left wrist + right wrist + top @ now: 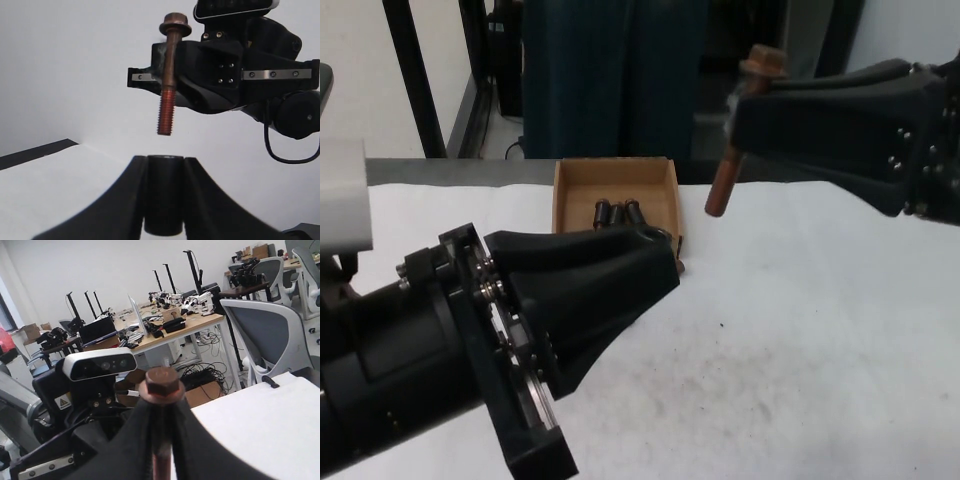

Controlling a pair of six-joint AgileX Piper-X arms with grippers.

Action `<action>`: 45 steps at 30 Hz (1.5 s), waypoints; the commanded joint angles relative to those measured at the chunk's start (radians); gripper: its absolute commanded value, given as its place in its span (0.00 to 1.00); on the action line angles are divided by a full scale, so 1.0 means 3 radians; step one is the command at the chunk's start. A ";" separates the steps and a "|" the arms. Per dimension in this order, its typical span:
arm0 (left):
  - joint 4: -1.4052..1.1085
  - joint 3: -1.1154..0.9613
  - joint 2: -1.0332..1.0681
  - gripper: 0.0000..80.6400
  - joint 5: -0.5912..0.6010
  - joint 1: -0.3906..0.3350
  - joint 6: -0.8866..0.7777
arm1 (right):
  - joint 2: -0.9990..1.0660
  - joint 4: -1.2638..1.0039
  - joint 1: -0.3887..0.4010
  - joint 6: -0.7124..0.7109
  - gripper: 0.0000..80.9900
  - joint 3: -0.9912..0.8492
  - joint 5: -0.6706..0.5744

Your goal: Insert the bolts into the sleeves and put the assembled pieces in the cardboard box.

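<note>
My right gripper (740,112) is shut on a copper bolt (723,185), which hangs head up and thread down in the air to the right of the cardboard box (561,205). In the left wrist view the bolt (165,115) hovers just above a black sleeve (164,200), with a small gap between them. My left gripper (164,162) is shut on that sleeve, holding it upright with its open end up. In the right wrist view the bolt's shank sits between my right gripper's fingers (135,430), with the head sticking out above them. Several dark assembled pieces (618,212) lie in the box.
The white bench top (800,330) stretches to the right and front of the box. My left arm's body (470,350) takes up the lower left of the high view. Black frame posts (415,80) stand behind the bench.
</note>
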 commanded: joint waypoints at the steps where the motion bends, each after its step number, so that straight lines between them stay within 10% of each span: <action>1: -0.0168 -0.0002 0.0008 0.01 0.0193 -0.0044 0.0012 | -0.0005 -0.0042 0.0017 0.0016 0.00 -0.0012 0.0004; 45: -0.0390 -0.0002 0.0008 0.01 0.0314 -0.0042 -0.0208 | -0.0005 -0.0292 0.0205 0.0315 0.00 -0.0019 -0.0050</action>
